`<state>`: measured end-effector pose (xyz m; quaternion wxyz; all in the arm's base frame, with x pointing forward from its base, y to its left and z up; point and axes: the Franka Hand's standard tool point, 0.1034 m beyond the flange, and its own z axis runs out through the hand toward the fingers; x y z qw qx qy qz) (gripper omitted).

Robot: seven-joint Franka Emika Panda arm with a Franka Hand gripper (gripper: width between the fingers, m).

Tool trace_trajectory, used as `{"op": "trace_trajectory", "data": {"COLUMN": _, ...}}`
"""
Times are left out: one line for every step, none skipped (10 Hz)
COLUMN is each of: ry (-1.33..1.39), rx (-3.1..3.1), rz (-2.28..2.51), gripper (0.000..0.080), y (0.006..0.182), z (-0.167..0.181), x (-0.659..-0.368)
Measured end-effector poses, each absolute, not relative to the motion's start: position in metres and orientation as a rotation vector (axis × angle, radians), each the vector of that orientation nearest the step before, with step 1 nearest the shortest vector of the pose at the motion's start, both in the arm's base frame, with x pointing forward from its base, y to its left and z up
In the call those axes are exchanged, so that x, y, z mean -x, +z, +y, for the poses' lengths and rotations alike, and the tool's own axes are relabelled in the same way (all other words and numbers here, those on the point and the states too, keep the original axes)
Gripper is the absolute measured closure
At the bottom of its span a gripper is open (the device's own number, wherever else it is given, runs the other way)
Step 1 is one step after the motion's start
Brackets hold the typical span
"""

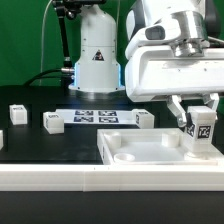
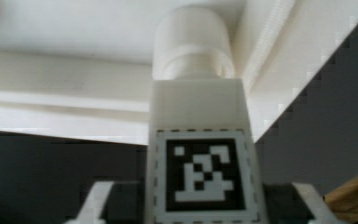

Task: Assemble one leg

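At the left edge of the exterior frame, a partly cropped white block (image 1: pixel 1 140) is noted on the table. Three loose white posts are recorded across the middle band. The first post (image 1: pixel 17 114) is at far left, the second post (image 1: pixel 52 121) is near it, and the third post (image 1: pixel 143 119) is right of centre. The marker board (image 1: pixel 95 117) lies flat between the second and third posts. Behind it, at upper centre, the arm's base (image 1: pixel 97 55) is seen, marked with a triangular label.

The lower right is occupied by the white panel (image 1: pixel 140 148), in which a round socket (image 1: pixel 120 158) is visible. Above the panel's right end, the gripper (image 1: pixel 199 122) is clamped on the leg (image 1: pixel 202 132), with one finger pressed to each side. The leg is held upright with its marker tag (image 2: pixel 206 175) facing the wrist camera. In the wrist view its rounded end (image 2: pixel 194 45) is directed at the panel. Whether the end touches the panel cannot be told.

The surface is a black table (image 1: pixel 40 150), bounded in front by a white strip (image 1: pixel 90 182). A green backdrop (image 1: pixel 25 40) fills the upper left.
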<state>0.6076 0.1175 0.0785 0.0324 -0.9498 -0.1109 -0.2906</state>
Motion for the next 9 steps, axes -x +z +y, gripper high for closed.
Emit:
{"op": "trace_trajectory", "data": {"ry": -0.893, "rx": 2.924, "rz": -0.342, "gripper": 0.0391, "y": 0.078, "z": 0.1175, "x": -0.6074}}
{"op": "trace_trajectory", "data": {"ry": -0.893, "rx": 2.924, "rz": -0.342, "gripper": 0.0391, "y": 0.0778, "z": 0.1175, "x": -0.6074}}
{"op": "trace_trajectory", "data": {"ry": -0.893, "rx": 2.925, "rz": -0.343, "gripper": 0.0256, "y": 0.0777, "z": 0.1175, "x": -0.6073}}
{"op": "trace_trajectory", "data": {"ry": -0.893, "rx": 2.925, "rz": -0.343, "gripper": 0.0168, "y": 0.0777, "z": 0.1175, "x": -0.6073}}
{"op": "trace_trajectory", "data": {"ry": -0.893, "rx": 2.925, "rz": -0.343, "gripper": 0.0155, "y": 0.0776, "z": 0.1175, "x": -0.6073}}
{"op": "trace_trajectory", "data": {"ry": -0.893, "rx": 2.925, "rz": -0.343, "gripper": 0.0155, "y": 0.0776, "z": 0.1174, "x": -0.6073}}
{"op": "trace_trajectory", "data": {"ry": -0.893, "rx": 2.925, "rz": -0.343, "gripper": 0.0151, "y": 0.0776, "z": 0.1175, "x": -0.6073}}
{"op": "trace_trajectory", "data": {"ry": -0.865, "rx": 2.934, "rz": -0.355, "gripper": 0.0151, "y": 0.0776, "z": 0.116, "x": -0.6069}}
{"op": "trace_trajectory", "data": {"ry": -0.831, "rx": 2.947, "rz": -0.364, "gripper": 0.0151, "y": 0.0869, "z": 0.1131, "x": -0.609}}
